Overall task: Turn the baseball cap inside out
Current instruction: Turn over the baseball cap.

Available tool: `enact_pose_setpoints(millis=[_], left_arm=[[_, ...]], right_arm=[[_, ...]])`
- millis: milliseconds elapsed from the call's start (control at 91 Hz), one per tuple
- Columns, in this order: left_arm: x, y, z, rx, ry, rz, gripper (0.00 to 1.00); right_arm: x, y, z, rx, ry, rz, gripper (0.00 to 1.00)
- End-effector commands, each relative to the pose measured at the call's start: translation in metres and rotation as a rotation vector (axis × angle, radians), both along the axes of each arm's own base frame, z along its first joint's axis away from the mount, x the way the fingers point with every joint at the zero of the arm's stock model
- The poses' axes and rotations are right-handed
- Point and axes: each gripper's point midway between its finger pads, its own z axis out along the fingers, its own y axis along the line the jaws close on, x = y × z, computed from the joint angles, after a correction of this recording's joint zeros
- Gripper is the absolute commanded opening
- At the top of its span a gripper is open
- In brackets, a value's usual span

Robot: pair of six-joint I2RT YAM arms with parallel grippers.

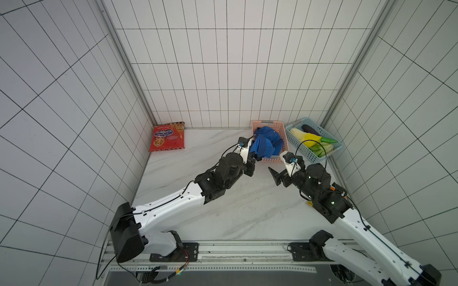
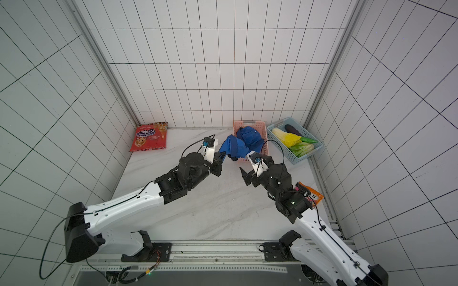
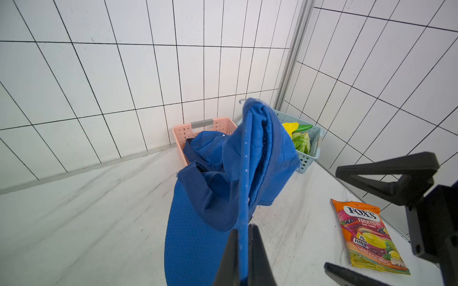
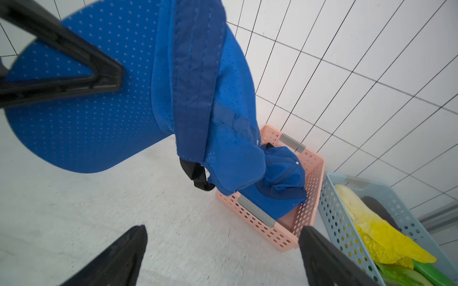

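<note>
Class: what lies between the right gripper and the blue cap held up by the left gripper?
Nothing but bare marble tabletop, as the right wrist view shows; the open right gripper stands apart from the baseball cap.

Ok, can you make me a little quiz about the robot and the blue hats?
1. The lifted blue cap is pinched by its brim by: A. the left end effector; B. the right one; C. both.
2. True or false: the right end effector is open and holds nothing.
3. Fill the gap: the second blue cap lies in the ____ basket.

Key: 1 A; 2 true; 3 pink, the pink basket.
</note>
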Motion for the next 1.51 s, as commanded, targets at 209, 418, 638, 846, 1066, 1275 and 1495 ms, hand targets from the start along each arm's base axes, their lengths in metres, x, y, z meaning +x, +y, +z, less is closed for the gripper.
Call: enact_pose_setpoints(millis=[209, 418, 638, 846, 1066, 1275, 1495], left_arm=[[-0.010, -0.001, 0.035, -0.212, 0.073, -0.007, 0.00], [-0.015, -0.012, 0.044, -0.282, 0.119, -0.052, 0.00], [-0.022, -0.016, 0.049, -0.323, 0.148, -0.097, 0.00], [-0.025, -0.012, 0.039, -0.304, 0.171, -0.091, 0.00], [-0.020, -0.002, 0.025, -0.237, 0.152, -0.041, 0.00], [-0.020, -0.002, 0.015, -0.192, 0.150, -0.045, 0.00], [-0.033, -0.017, 0.011, -0.175, 0.163, -0.155, 0.00]], right_arm=[[0.020, 0.010, 0.040, 0.060, -0.233, -0.124, 0.99], [0.030, 0.020, 0.029, 0.010, -0.249, -0.139, 0.99], [0.049, 0.010, 0.025, -0.047, -0.263, -0.275, 0.99], [0.058, -0.011, 0.041, -0.077, -0.313, -0.422, 0.99], [0.050, -0.028, 0.062, -0.034, -0.344, -0.471, 0.99], [0.046, -0.031, 0.076, -0.030, -0.373, -0.471, 0.99], [0.054, -0.023, 0.082, -0.052, -0.397, -0.473, 0.99]])
